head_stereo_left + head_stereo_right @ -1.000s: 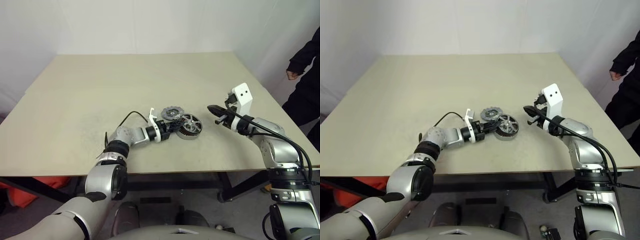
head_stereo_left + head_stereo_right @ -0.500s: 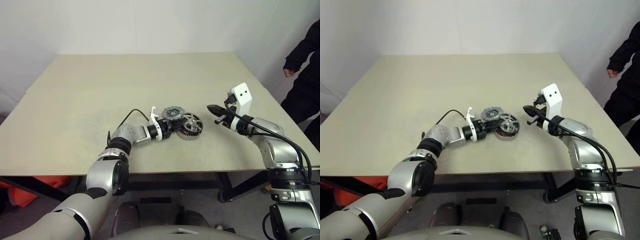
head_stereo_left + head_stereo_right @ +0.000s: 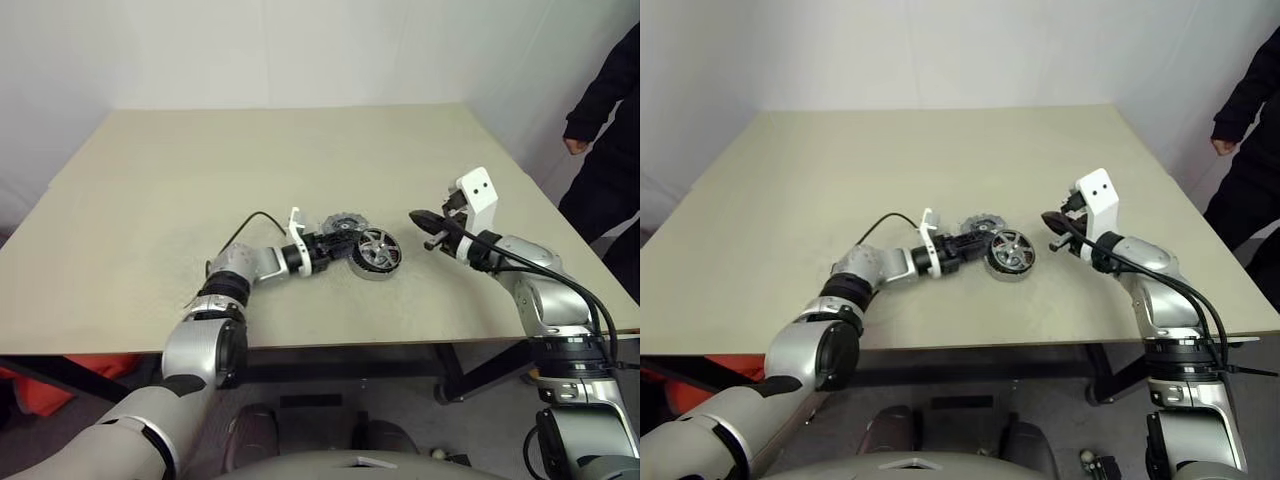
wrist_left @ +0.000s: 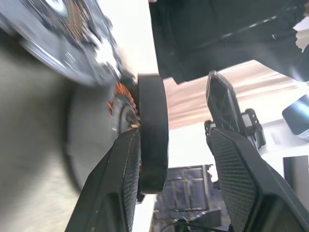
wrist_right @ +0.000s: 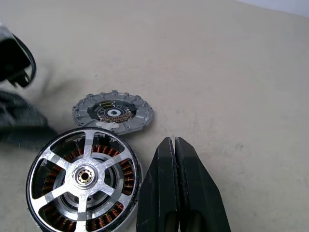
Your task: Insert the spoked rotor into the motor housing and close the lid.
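The silver spoked rotor (image 5: 84, 176) lies inside the motor housing (image 3: 377, 252), with copper windings showing between its spokes. The dark notched lid (image 5: 113, 112) lies flat on the table just behind the housing, apart from it. My left gripper (image 3: 338, 246) is level at the housing's left side and open. In the left wrist view one of its fingers (image 4: 126, 179) is against the housing's dark rim (image 4: 152, 130), and the other stands clear of it. My right gripper (image 3: 424, 221) hovers to the right of the housing, shut and holding nothing.
The beige table (image 3: 300, 150) stretches wide behind and to the left of the parts. A person in dark clothes (image 3: 608, 120) stands past its right edge. My left arm's black cable (image 3: 250, 222) loops above the table.
My left gripper has opened, let go of the housing's rim and drawn a little to the left. The housing with the rotor has settled. The right arm has not moved.
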Available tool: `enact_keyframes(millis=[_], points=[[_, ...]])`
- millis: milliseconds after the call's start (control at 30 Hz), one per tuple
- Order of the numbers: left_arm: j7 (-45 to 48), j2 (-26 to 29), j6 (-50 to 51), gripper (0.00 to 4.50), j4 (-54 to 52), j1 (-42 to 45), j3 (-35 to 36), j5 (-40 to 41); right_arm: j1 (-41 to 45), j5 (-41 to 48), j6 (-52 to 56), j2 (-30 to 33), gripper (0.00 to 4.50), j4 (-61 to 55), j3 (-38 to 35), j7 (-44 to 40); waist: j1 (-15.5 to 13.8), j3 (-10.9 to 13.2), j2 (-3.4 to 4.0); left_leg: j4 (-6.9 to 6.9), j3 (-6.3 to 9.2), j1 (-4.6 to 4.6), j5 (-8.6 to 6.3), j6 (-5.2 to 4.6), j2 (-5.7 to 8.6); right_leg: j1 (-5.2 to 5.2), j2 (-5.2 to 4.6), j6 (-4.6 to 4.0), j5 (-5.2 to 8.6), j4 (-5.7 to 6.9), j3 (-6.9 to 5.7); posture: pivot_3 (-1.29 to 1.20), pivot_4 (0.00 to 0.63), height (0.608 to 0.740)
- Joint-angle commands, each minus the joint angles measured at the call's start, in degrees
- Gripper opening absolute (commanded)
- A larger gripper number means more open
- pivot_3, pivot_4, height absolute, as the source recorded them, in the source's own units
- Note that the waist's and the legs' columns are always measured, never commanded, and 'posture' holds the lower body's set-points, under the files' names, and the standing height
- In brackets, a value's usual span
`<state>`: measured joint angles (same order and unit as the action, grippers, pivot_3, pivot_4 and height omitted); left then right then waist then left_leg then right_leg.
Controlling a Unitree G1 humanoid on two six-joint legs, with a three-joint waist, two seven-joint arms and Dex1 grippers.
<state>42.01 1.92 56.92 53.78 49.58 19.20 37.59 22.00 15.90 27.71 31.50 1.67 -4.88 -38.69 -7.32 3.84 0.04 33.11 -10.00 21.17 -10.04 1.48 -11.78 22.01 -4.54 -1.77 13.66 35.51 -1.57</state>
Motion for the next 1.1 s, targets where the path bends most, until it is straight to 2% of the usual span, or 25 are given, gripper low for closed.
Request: enact_keyframes(millis=[33, 233, 433, 567, 867, 1100], points=[[0.20, 1.59, 1.87, 2.37, -6.27, -1.14, 1.38, 2.00, 1.75, 0.45, -1.73, 0.03, 0.00, -0.63, -0.20, -0.82, -0.01, 0.00, 0.00, 0.00, 0.00, 0.01, 0.00, 0.00, -0.01, 0.00, -0.01, 0.00, 0.00, 0.00, 0.00, 0.00, 0.000, 0.740], [-1.61, 2.73, 3.21, 2.37, -17.61, -6.44, 1.58, 3.28, 1.49, 1.41, -2.81, -0.13, 0.00, -1.74, 0.82, -3.79, 0.02, 0.00, 0.00, 0.00, 0.00, 0.05, -0.02, -0.02, -0.01, -0.02, -0.05, 0.00, 0.00, -0.06, 0.00, 0.00, 0.000, 0.740], [-3.68, 5.22, -4.79, 2.37, -32.45, -16.53, -2.89, -1.38, -1.04, 1.55, -3.21, 0.40, 0.00, -4.55, 3.06, -8.00, 0.30, 0.00, 0.01, -0.02, -0.01, 0.06, -0.13, -0.21, -0.04, 0.01, -0.01, 0.00, 0.00, -0.11, 0.00, 0.00, 0.000, 0.740], [-6.26, 7.41, -6.62, 2.37, -39.53, -20.92, -1.52, -0.80, -1.36, 0.78, -3.15, -1.11, 0.00, -2.62, 4.85, -7.70, 0.29, 0.00, 0.01, -0.02, -0.01, 0.05, -0.13, -0.19, -0.06, 0.00, -0.01, 0.01, 0.01, -0.10, 0.00, 0.00, 0.000, 0.740], [-11.19, 7.15, -7.16, 2.37, -46.40, -24.97, 0.64, 1.77, 0.07, -4.55, -8.26, -4.97, 0.00, 12.64, 8.76, -6.25, 0.43, -0.02, 0.00, -0.01, -0.03, 0.01, -0.11, -0.17, -0.03, 0.00, -0.02, 0.02, 0.01, -0.08, 0.04, 0.00, 0.000, 0.740], [-12.29, 7.51, -8.22, 2.37, -48.55, -26.67, 0.28, 2.34, 1.64, -2.87, -10.41, -4.60, 0.00, 9.68, 8.16, -10.44, 0.43, -0.03, -0.03, -0.01, -0.02, -0.02, -0.10, -0.15, -0.05, -0.02, 0.07, 0.02, 0.01, -0.09, 0.02, 0.00, 0.000, 0.740]])
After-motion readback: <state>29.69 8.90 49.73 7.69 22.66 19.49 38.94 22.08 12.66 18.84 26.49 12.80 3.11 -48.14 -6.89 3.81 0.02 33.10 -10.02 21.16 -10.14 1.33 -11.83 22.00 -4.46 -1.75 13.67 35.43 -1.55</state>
